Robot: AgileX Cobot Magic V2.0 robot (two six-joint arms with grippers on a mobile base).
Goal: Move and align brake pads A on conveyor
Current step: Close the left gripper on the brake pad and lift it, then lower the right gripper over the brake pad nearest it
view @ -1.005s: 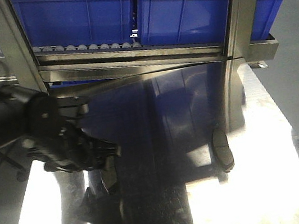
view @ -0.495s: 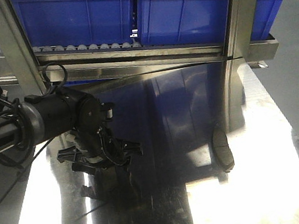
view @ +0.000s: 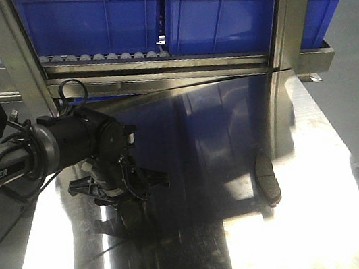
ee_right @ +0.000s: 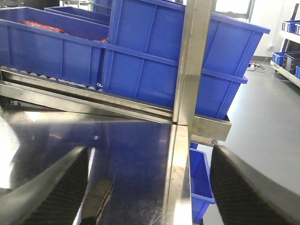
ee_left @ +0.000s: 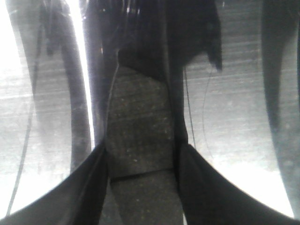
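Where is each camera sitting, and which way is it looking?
Front camera: above the near edge of the steel table, looking forward and down at it and the blue bins; the left arm shows.
Left wrist camera: on the left arm, looking straight down; the left gripper straddles a brake pad.
Right wrist camera: on the right arm, looking forward toward the bins; the open right gripper frames the view.
Shared: front and right wrist views both show the bins and steel post.

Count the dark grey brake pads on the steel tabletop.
2. One flat dark grey brake pad lies within the left pincer on the shiny steel tabletop; the second lies toward its right side. Others may be hidden.
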